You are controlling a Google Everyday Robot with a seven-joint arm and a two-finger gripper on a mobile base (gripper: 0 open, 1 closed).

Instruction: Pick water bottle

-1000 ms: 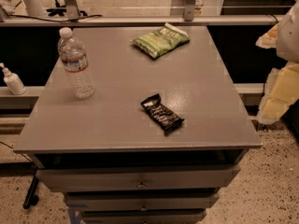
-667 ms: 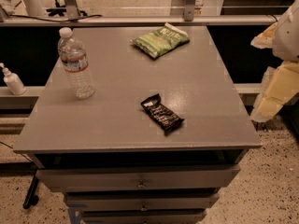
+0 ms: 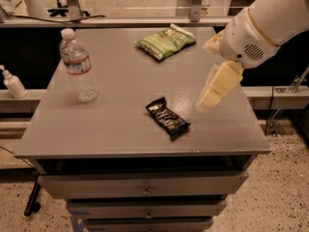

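The water bottle [image 3: 78, 66] is a tall clear ribbed plastic bottle with a white cap and a white-and-red label band. It stands upright at the left side of the grey table top [image 3: 120, 124]. My gripper [image 3: 210, 96] is cream-coloured and hangs from the white arm [image 3: 270, 18] that comes in from the upper right. It is above the right part of the table, far to the right of the bottle and not touching it. Nothing shows in the gripper.
A black snack bar wrapper [image 3: 167, 118] lies near the table's middle front, just left of the gripper. A green chip bag [image 3: 165, 42] lies at the back. A small white pump bottle [image 3: 12, 82] stands on a ledge left of the table. Drawers [image 3: 145, 190] sit below the top.
The arm has swung in from the right edge and now reaches over the right part of the table. The bottle, wrapper and bag have not moved on the table.
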